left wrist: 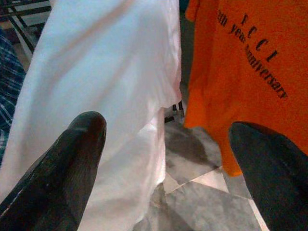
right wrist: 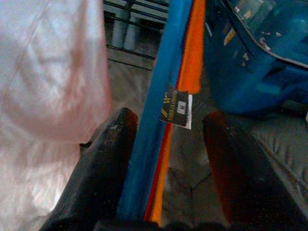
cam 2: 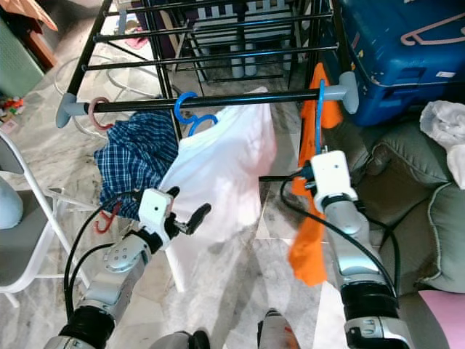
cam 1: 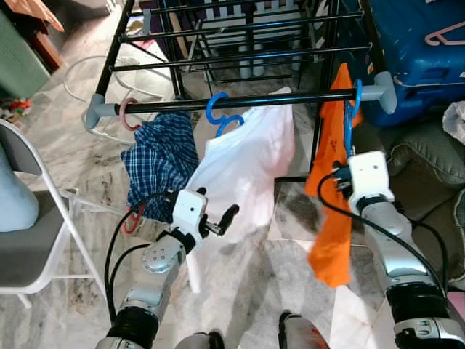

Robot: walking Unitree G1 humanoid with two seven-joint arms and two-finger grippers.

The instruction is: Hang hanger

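Left eye view looked down on a black metal drying rack with grey end caps (cam 1: 247,99), standing on a pale marbled tile floor (cam 1: 290,269). Along its front rail hung three garments: a blue-and-white checked shirt (cam 1: 161,156) on a pink plastic hanger (cam 1: 125,113) near the robot's left end, a white shirt (cam 1: 243,163) on a blue plastic hanger (cam 1: 221,116) at the middle, and an orange T-shirt with dark lettering (cam 1: 330,211) near the right end. The orange T-shirt's own blue plastic hanger (cam 1: 353,116) had its hook over the rail, just beside the right end cap, and its blue arm ran down toward the right hand (right wrist: 166,144). In the right wrist view that hand's two black fingers stood apart on either side of the blue hanger arm and the orange cloth, one finger right against the blue arm and the other clear of it, so the hand looked released rather than clenched. The left hand (cam 1: 218,222) hovered lower, in front of the white shirt, its fingers spread wide and holding nothing. A dark blue hard suitcase (cam 1: 414,51) lay behind the rack on the right, and a white folding chair (cam 1: 33,240) stood at the left.
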